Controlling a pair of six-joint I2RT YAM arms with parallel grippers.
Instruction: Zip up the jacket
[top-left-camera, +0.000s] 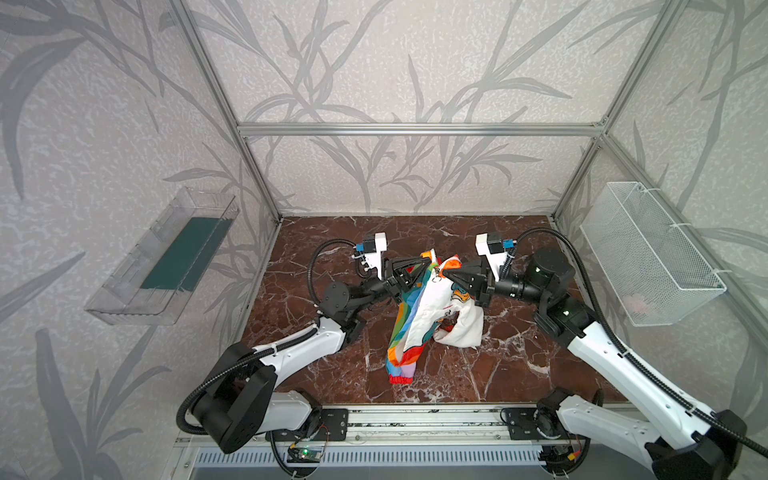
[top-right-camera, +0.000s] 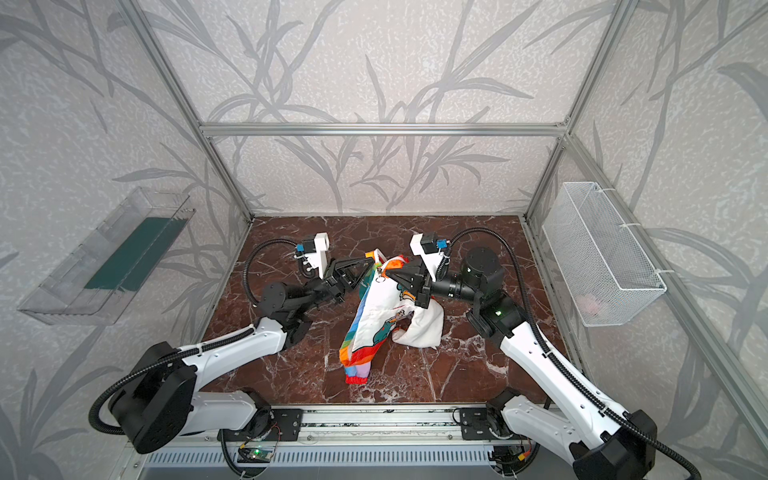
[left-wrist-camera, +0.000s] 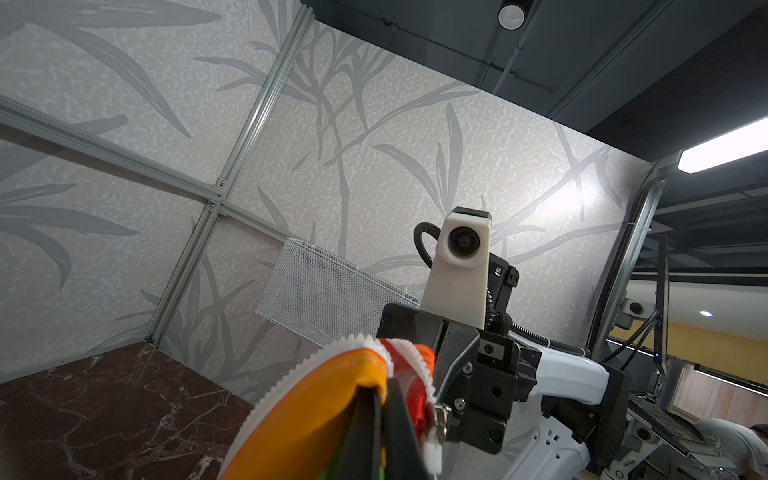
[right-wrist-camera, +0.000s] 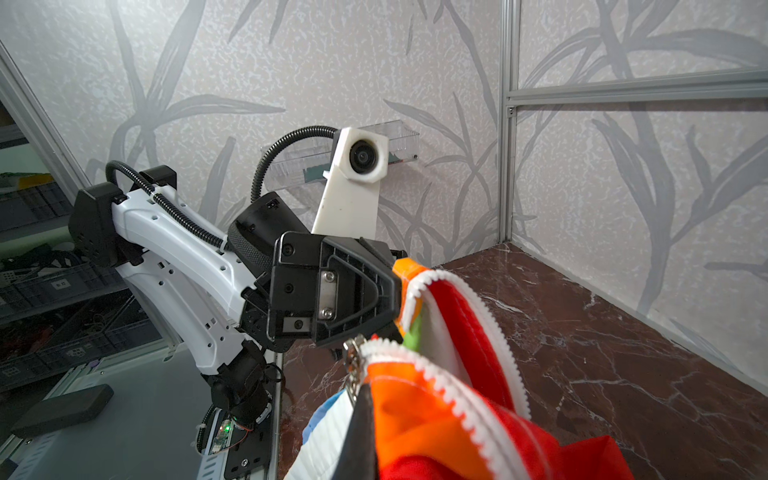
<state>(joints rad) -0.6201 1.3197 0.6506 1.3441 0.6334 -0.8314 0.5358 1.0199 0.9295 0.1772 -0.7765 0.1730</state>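
Note:
The rainbow-striped jacket (top-left-camera: 417, 320) (top-right-camera: 370, 324) hangs from both grippers over the table's middle. Its white printed outer side faces up and a red-cuffed sleeve (top-left-camera: 401, 376) trails toward the front. My left gripper (top-left-camera: 428, 259) (top-right-camera: 373, 262) is shut on an orange edge with white zipper teeth (left-wrist-camera: 291, 386). Its pads (left-wrist-camera: 399, 419) are pressed together on the fabric. My right gripper (top-left-camera: 445, 274) (top-right-camera: 388, 274) faces it, almost tip to tip, and is shut on the other front edge. The metal zipper slider (right-wrist-camera: 353, 361) sits right at its fingertips (right-wrist-camera: 363, 415). The lower zipper is hidden in folds.
The jacket's bottom rests on a dark red marble table (top-left-camera: 316, 374). A white wire basket (top-left-camera: 648, 253) hangs on the right wall and a clear plastic tray (top-left-camera: 166, 257) on the left wall. Aluminium frame posts (top-left-camera: 257, 174) stand at the back corners.

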